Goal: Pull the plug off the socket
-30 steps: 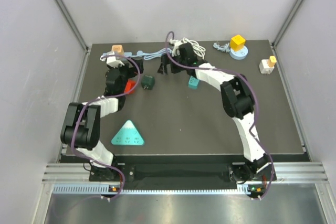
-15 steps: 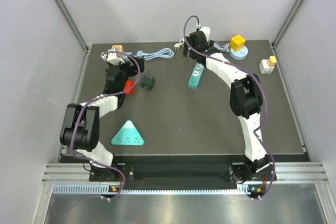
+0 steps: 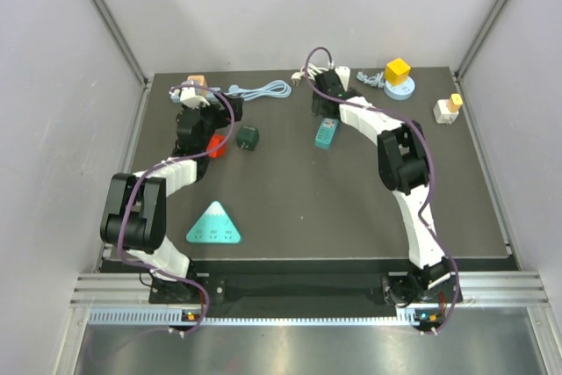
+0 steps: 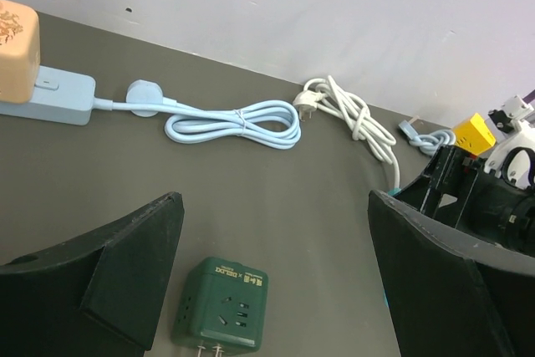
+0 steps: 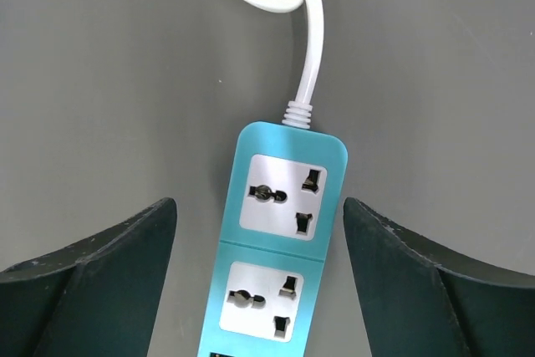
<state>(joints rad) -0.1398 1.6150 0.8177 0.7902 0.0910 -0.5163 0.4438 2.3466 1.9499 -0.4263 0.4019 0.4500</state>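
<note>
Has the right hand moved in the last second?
Yes. In the top view the right hand has shifted rightward, away from the coiled blue cable and closer to the yellow block; it now hangs over the teal power strip.

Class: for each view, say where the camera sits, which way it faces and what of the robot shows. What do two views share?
Top external: above and behind the bases, looking down at the table; the left arm and right arm show whole.
Left wrist: on the left arm, facing the back wall over the green adapter; its fingers frame the view.
Right wrist: facing straight down on the teal power strip; its fingers flank it.
Shared: top and right wrist both show that strip.
</note>
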